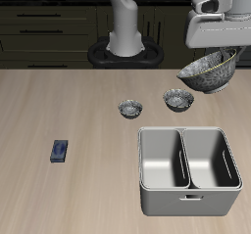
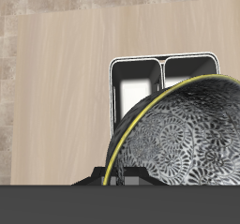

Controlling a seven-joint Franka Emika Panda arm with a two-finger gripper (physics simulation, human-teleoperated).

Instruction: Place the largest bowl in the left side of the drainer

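Observation:
My gripper [image 1: 224,52] is shut on the rim of the largest bowl [image 1: 205,72], a silvery-grey speckled bowl. It hangs tilted in the air, above the table and farther back than the drainer [image 1: 147,169]. The drainer is a light grey tub with a middle wall [image 1: 183,163] and two deep compartments, both without anything in them. In the wrist view the largest bowl [image 2: 183,139] fills much of the picture, with its patterned inside and thin yellow rim edge showing. The drainer [image 2: 113,89] lies beyond it, partly hidden by the bowl.
The mid-sized speckled bowl [image 1: 178,100] and the smallest speckled bowl [image 1: 130,108] sit on the table behind the drainer. A small blue object [image 1: 60,151] lies far to the side. The robot's base [image 1: 125,47] stands at the back.

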